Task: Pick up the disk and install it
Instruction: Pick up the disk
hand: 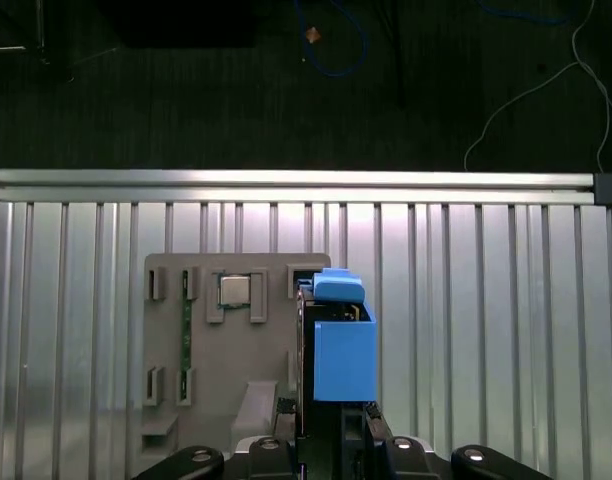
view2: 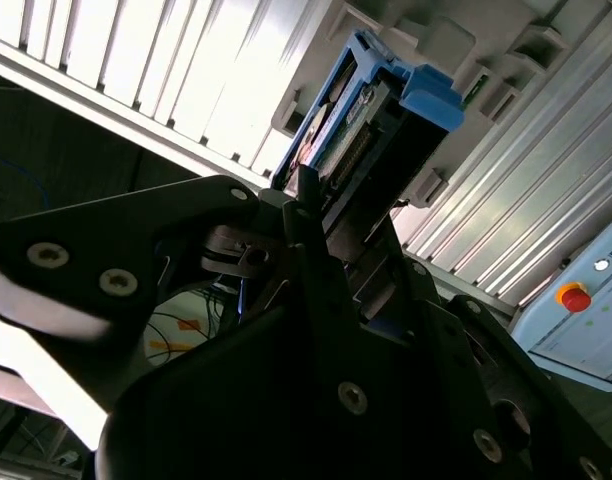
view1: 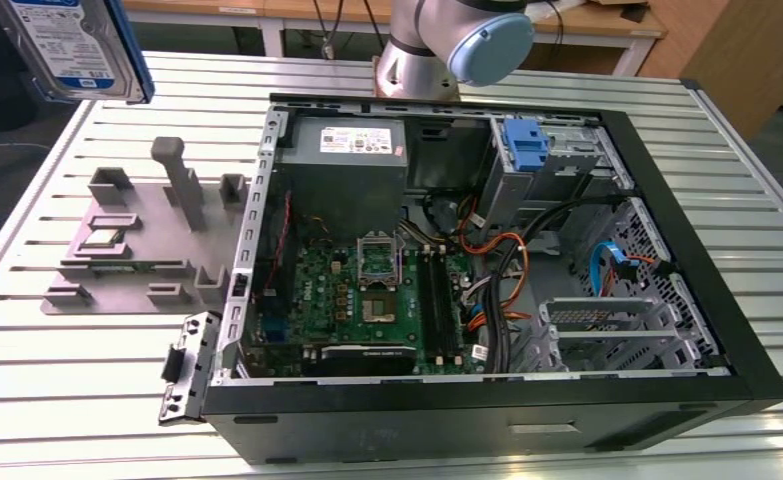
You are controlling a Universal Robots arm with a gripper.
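While the open computer case [view1: 718, 300] stands just beside the grey parts fixture [view1: 111, 265], the disk [view1: 71, 45] hangs above that fixture, clear of it. The gripper [view2: 331, 215] pinches the disk edge-on between its fingers.

The disk [view1: 68, 45] is a flat silver hard drive with a white-and-blue label and blue plastic rails (one rail end forms a chunky blue tab in both wrist views). It is lifted off the table [view1: 44, 380] and clamped on edge in the gripper [view2: 338, 215]. It hangs high at the exterior view's left, seemingly near the table's edge, with its label facing that camera.
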